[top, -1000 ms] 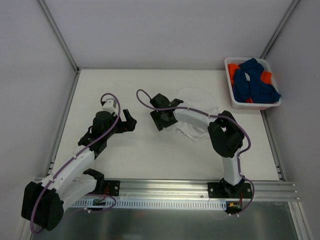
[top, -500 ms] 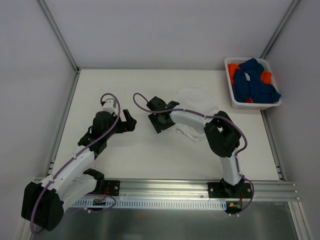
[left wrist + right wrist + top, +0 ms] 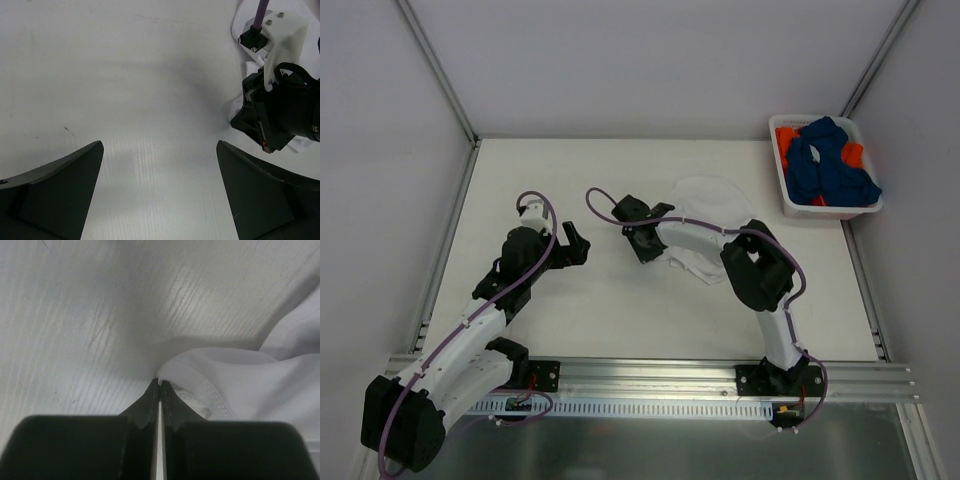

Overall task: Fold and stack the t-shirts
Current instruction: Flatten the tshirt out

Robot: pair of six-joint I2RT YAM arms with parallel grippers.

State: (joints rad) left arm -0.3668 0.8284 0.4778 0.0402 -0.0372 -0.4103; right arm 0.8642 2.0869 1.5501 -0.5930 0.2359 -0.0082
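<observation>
Where the clock is read: on the overhead view, with the middle of the table (image 3: 620,310) as hub, 12 o'clock at the far edge and 6 o'clock at the arm bases.
Shirt on the table: the white t-shirt (image 3: 712,198) lies rumpled just off the hub toward 2 to 3 o'clock. It is hard to tell from the white surface, and the right arm crosses over its near part.
Right arm: it reaches from its base at 5 o'clock over the shirt, and the right gripper (image 3: 640,243) sits low almost at the hub, at the shirt's 9 o'clock edge.
Right grip: in the right wrist view the dark fingers (image 3: 150,405) are pressed together. The shirt's stitched edge is nipped at their tips, and a thin white sliver shows between them. The cloth (image 3: 240,375) spreads away toward 3 o'clock of that picture.
Left arm: it stretches from 7 o'clock, and the left gripper (image 3: 575,243) hangs at 9 o'clock, near the right gripper but apart from it.
Left grip: its two fingers (image 3: 60,190) stand spread as wide as they go, with only bare table between them and nothing held. The right gripper (image 3: 272,120) shows at 2 o'clock of that view, with white cloth beside it.
Other shirts: the dark blue t-shirts (image 3: 830,165) and orange t-shirts (image 3: 785,140) are heaped together unfolded.
Their place: the white basket (image 3: 825,212) at 2 o'clock, in the far right corner, well apart from both grippers.
</observation>
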